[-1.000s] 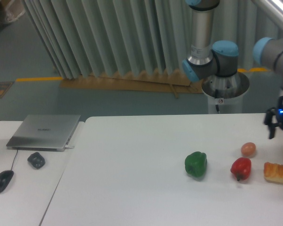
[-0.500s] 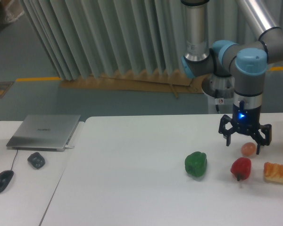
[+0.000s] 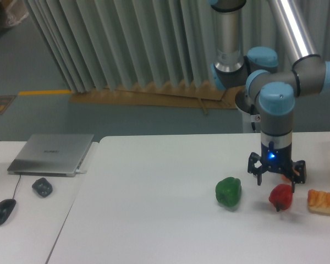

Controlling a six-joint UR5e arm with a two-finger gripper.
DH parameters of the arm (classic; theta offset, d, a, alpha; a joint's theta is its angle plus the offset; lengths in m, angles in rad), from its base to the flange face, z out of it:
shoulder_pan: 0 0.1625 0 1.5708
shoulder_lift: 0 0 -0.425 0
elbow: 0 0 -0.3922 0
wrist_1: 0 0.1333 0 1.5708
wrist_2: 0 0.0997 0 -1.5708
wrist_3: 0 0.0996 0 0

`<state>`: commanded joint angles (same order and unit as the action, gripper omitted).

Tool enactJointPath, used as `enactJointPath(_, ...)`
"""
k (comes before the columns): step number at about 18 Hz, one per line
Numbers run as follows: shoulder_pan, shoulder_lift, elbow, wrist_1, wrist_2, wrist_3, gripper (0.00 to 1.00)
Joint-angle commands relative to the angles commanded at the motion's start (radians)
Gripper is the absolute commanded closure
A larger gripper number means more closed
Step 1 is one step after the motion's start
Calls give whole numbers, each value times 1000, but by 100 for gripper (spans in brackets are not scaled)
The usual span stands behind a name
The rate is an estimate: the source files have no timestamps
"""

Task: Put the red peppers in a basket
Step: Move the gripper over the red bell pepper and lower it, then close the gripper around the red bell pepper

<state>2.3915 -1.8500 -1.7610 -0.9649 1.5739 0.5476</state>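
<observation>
The red pepper (image 3: pixel 281 197) sits hemmed by the green pepper (image 3: pixel 228 192) and bread (image 3: pixel 324 201); open surface (image 3: pixel 154 220) lies in front.

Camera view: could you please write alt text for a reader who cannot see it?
A robot gripper hangs open just above a red pepper on a white table. A green pepper lies to its left, bread to its right; a laptop and mouse are far left.

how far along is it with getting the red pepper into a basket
Early. Nothing looks done: the red pepper lies on the white table, beside the green pepper. In hand: the gripper hangs open just above and behind the red pepper, not gripping it. Left: grasp, lift, carry and release. No basket shows in this view, so where it goes cannot be told.
</observation>
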Motion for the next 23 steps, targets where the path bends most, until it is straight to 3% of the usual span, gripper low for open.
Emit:
enactJointPath(9, 23, -3, 2, -2, 6, 67, 0)
enactJointPath(13, 15, -34, -3, -2, 66, 78, 0)
enactJointPath(21, 12, -77, 6, 2, 74, 78, 0)
enactJointPath(22, 11, -83, 11, 2, 78, 78, 1)
enactJointPath(23, -4, -87, 17, 2, 93, 78, 13)
